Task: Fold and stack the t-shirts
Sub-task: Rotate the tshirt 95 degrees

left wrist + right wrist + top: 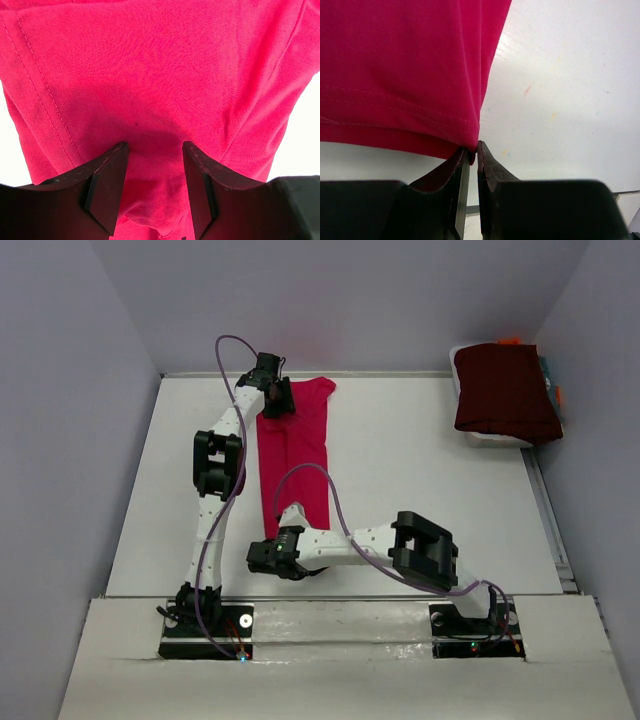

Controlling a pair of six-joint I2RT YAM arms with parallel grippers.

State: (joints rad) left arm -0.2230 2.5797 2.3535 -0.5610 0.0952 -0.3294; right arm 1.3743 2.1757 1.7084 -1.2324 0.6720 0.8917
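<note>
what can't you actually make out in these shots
- Near hem of the bright crimson-pink cloth t-shirt: top view, the right tool and its arm cover it.
- Whether the left tool pinches the cloth bunched between its spread jaws: left wrist view, the fold hides the contact.
- What lies under the dark maroon folded garment on the white container: top view, the garment covers it.

The left arm stretched far forward, wrist bent down. The left gripper (152,150) stood with its jaws apart, cloth of the crimson t-shirt (150,75) bulging between them. The right arm lay folded low, reaching leftward, and the right gripper (473,150) had its jaws nipped together on that shirt's hem corner.
</note>
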